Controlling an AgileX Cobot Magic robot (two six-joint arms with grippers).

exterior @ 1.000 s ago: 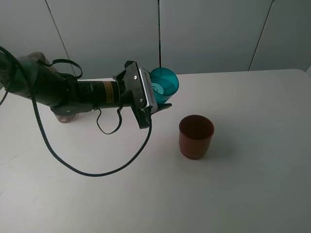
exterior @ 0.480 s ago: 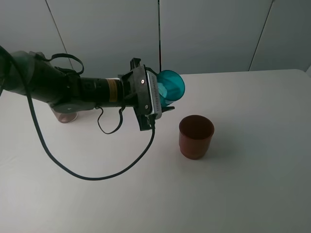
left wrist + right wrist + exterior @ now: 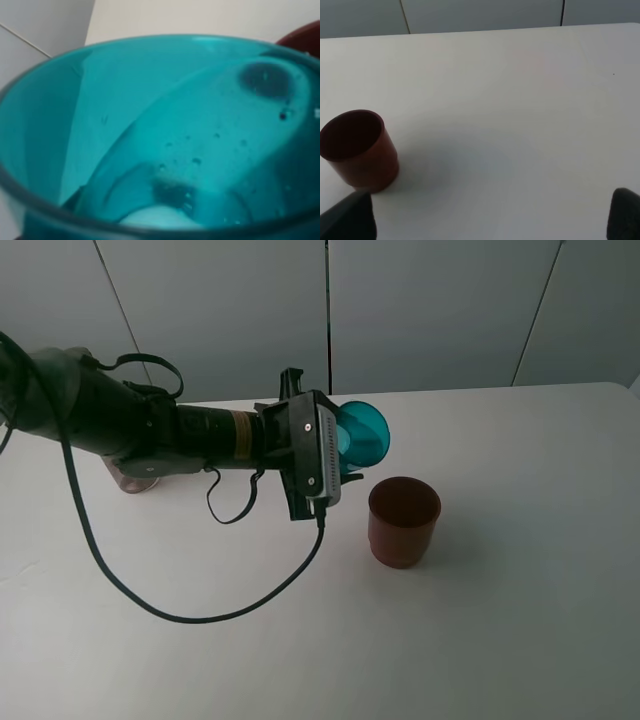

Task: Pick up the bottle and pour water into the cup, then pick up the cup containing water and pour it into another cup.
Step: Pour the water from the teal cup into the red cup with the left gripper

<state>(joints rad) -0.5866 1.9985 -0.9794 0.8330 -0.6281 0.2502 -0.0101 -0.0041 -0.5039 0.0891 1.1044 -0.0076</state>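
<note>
At the centre of the high view, the left gripper (image 3: 340, 445) is clamping the teal cup (image 3: 368, 432) in a narrow grip. It is holding the cup off the white table (image 3: 500, 640) and tipping it onto its side, mouth turned toward the right of frame. The red cup (image 3: 403, 520) is standing upright just below and to the right, apart from it. In the left wrist view the teal cup (image 3: 150, 125) is filling the frame, droplets dotting its inner wall. At far left of the high view, behind the arm, a clear base, possibly the bottle (image 3: 135, 480), is showing. The right gripper (image 3: 485, 220) is hanging with fingers spread wide at the bottom corners of its view, the red cup (image 3: 357, 147) sitting at lower left.
</note>
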